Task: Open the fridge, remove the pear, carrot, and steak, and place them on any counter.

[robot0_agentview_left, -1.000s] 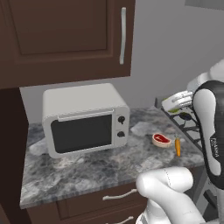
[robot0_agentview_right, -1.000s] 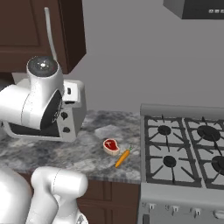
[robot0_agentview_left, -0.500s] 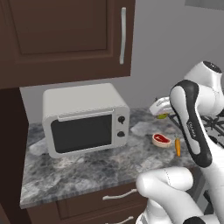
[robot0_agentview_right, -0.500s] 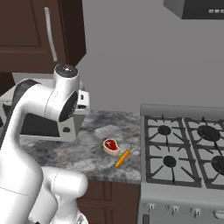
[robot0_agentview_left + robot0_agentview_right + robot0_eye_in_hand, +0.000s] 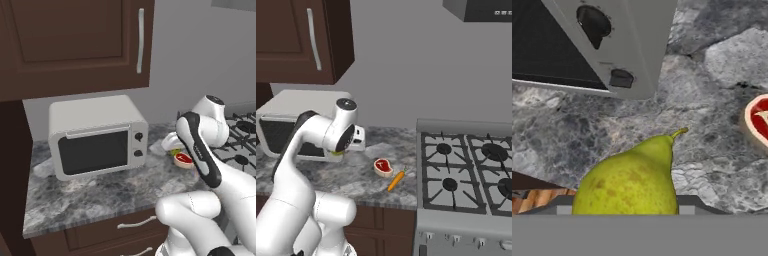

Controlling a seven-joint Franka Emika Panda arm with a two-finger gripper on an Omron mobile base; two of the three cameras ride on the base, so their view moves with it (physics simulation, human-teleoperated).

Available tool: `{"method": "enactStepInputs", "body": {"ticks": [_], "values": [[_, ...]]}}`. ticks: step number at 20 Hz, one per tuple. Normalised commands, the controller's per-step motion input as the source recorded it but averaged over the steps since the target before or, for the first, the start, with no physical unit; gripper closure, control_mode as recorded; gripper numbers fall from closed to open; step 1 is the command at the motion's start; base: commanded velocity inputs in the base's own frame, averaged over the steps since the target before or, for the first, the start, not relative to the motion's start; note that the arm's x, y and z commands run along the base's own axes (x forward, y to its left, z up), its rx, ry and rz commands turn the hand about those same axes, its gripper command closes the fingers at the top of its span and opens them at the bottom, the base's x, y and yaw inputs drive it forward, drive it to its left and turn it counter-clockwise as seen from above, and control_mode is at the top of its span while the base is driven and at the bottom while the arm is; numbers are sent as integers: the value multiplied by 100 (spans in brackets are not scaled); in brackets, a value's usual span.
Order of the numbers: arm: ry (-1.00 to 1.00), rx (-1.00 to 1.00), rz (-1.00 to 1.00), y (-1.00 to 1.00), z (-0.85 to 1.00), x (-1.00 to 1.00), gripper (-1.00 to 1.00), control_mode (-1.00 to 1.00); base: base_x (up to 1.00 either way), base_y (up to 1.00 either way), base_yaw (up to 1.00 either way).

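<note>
Claw [image 5: 627, 212] grips pear [image 5: 628, 182] — above counter [image 5: 712, 115].

The pear [image 5: 629, 180] sits between the gripper fingertips; the steak [image 5: 758, 120] is cut off at the edge.

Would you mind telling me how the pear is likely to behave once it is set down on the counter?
The pear looks rounded and smooth, so it may roll or tip on the flat counter. Its bulbous base and narrow neck suggest it would curve rather than roll straight.

The white arm bends forward and down, its gripper [image 5: 628, 212] clamped on the pear [image 5: 629, 180].
</note>
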Motion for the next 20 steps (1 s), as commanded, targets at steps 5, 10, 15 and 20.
{"method": "enactStepInputs", "body": {"ticks": [5, 10, 15, 20], "values": [[25, 0, 0, -2, -83, 35, 100, -100, 0, 0, 0], [26, 0, 0, -19, -66, 24, 100, -100, 0, 0, 0], [15, 0, 0, -25, -53, 21, 100, -100, 0, 0, 0], [-1, 0, 0, -9, -24, 23, 100, -100, 0, 0, 0]]}}
